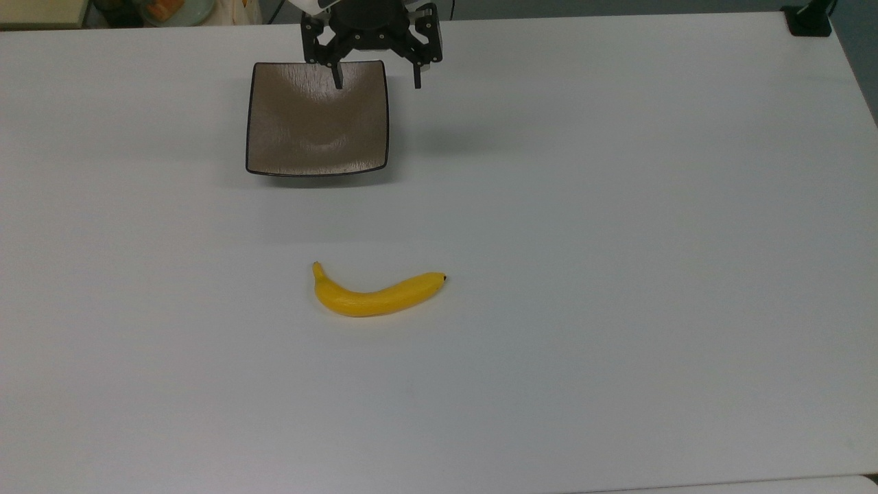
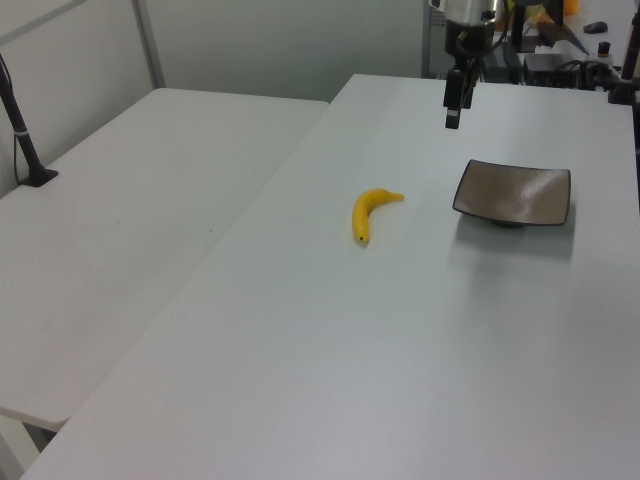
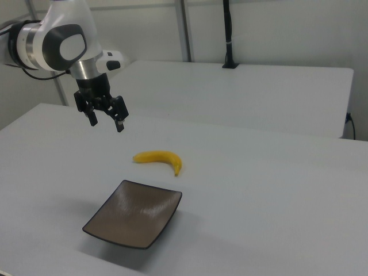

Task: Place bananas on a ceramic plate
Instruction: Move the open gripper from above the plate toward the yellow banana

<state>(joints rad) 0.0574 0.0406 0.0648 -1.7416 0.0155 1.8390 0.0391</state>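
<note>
A curved yellow banana (image 1: 376,293) (image 2: 366,211) (image 3: 160,158) lies alone on the white table, stem toward the top view's left. The square brown-grey ceramic plate (image 1: 317,118) (image 2: 514,193) (image 3: 134,213) rests empty, apart from the banana. My gripper (image 1: 377,81) (image 2: 455,108) (image 3: 106,121) hangs open in the air above the plate's far right corner in the top view, with nothing between its fingers. It is well away from the banana.
The white table (image 1: 617,274) stretches wide around both objects. A second white table (image 2: 120,220) stands beside it in the left view. A black post base (image 1: 809,20) sits at the top view's far right corner. Clutter (image 2: 570,50) lies behind the arm.
</note>
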